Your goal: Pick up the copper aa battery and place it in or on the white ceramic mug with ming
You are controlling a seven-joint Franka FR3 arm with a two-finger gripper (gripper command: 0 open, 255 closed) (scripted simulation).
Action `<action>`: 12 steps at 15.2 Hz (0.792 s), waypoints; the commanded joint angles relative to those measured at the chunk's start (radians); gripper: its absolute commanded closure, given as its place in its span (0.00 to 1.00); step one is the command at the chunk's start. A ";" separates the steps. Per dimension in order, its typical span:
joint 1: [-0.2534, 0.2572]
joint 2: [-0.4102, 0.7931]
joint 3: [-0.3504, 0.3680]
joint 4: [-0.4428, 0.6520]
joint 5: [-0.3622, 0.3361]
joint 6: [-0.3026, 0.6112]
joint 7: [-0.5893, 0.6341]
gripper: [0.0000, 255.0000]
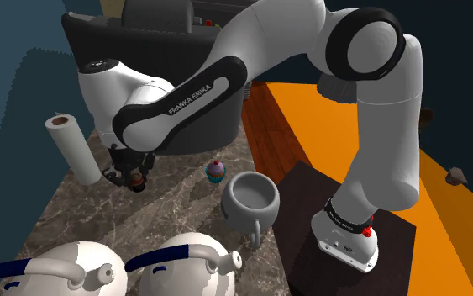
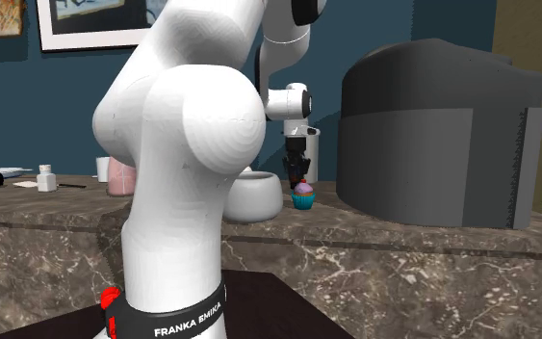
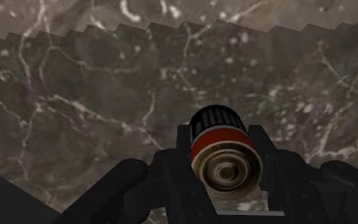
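Arm (image 1: pixel 369 143), white, dark-jointed: elbow raised high, forearm angled downward. Pincer (image 1: pixel 131 177), black (carried low at the wrist): pointed downward, fingers (image 3: pixel 171 175) closed against a battery (image 3: pixel 217 127) held between them.

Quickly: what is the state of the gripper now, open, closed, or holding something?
Gripper: closed, holding the black battery with a red band between its fingers.
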 commanded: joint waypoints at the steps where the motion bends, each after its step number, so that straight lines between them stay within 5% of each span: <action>1: -0.003 -0.012 0.004 0.007 0.007 -0.018 -0.005 1.00; 12: -0.013 -0.076 0.022 0.069 0.042 -0.138 -0.028 1.00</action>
